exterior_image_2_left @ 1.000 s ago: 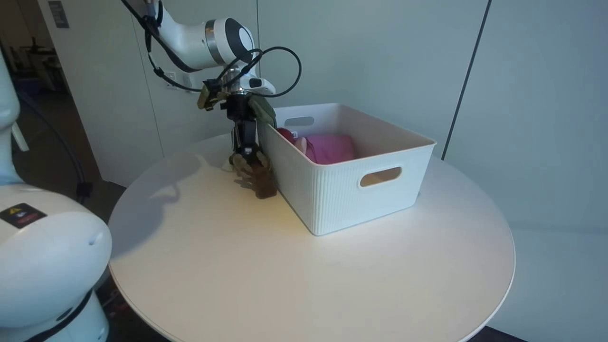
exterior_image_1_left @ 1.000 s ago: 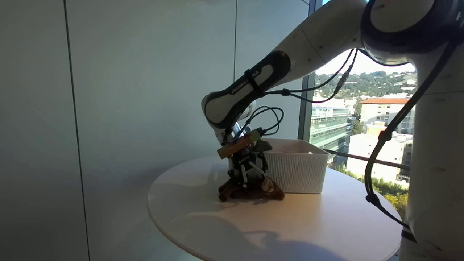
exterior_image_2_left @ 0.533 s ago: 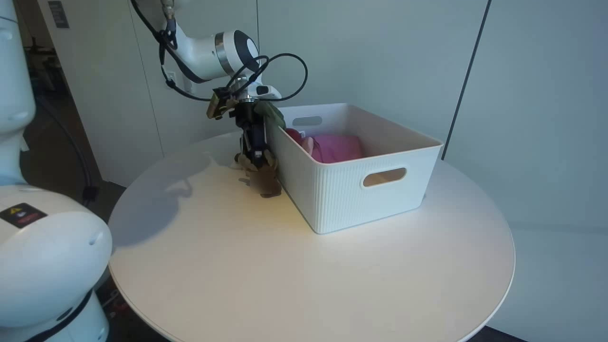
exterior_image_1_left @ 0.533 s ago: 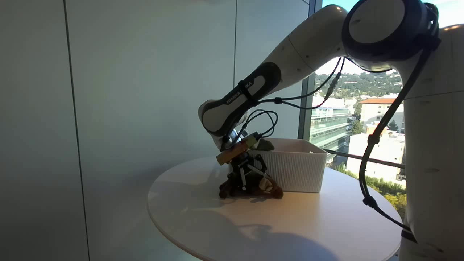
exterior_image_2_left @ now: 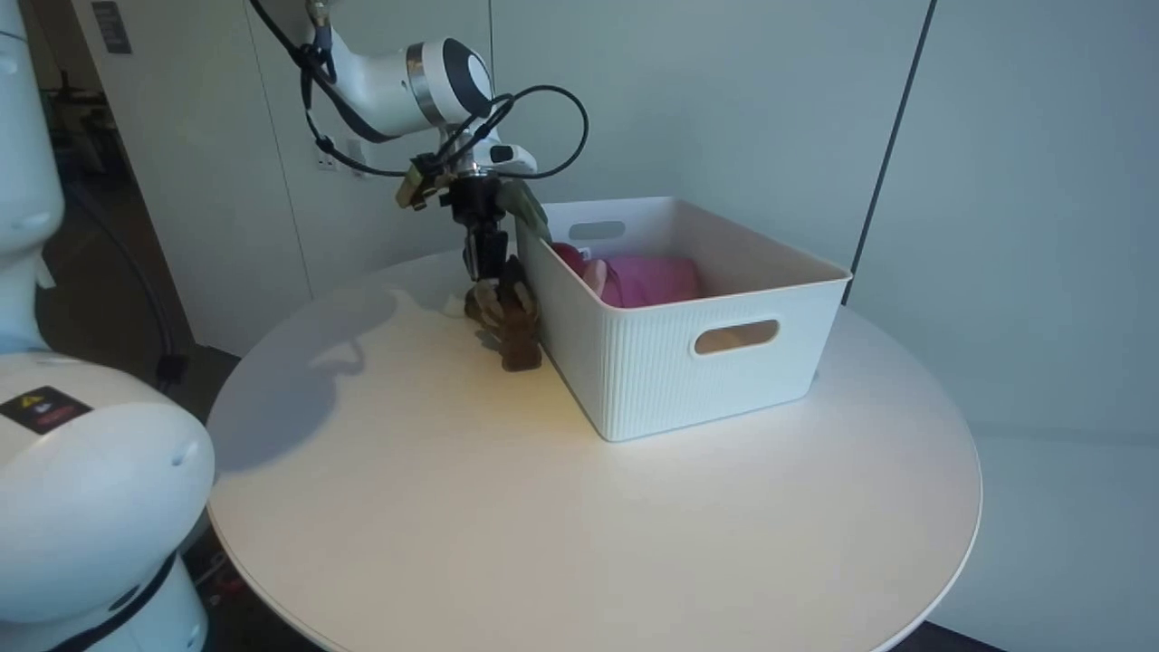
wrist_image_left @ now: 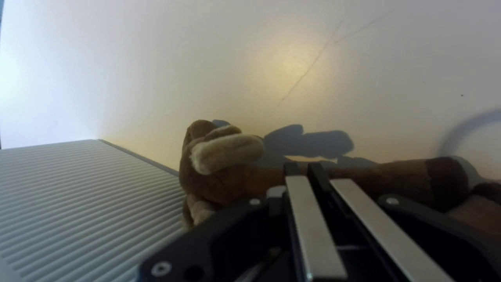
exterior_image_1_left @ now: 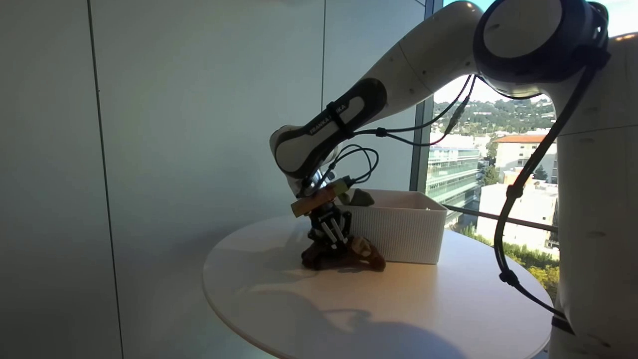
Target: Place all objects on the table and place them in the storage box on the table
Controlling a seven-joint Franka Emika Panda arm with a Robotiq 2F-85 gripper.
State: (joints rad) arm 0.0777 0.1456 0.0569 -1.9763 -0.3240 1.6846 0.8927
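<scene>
A brown plush toy with tan patches (exterior_image_2_left: 521,344) lies on the table against the long side of the white storage box (exterior_image_2_left: 688,389). In the wrist view my gripper (wrist_image_left: 303,167) has its fingers almost together, with brown fabric of the toy (wrist_image_left: 223,182) showing at the narrow gap. My gripper points down into the toy's middle in both exterior views and is closing on it; the fingertips are partly hidden in the plush. Inside the box sit a pink soft thing (exterior_image_2_left: 654,279) and a red one (exterior_image_2_left: 570,256).
The box's ribbed wall (wrist_image_left: 78,207) stands close beside the gripper and toy. A grey-green soft thing (exterior_image_2_left: 525,210) hangs over the box rim right by the wrist. The round table (exterior_image_1_left: 423,304) ends in a curved edge, with a wall behind.
The fingers have been closing on the toy, and the hand has moved a little across the table at the same height. The box and toy have shifted slightly away from the robot's base.
</scene>
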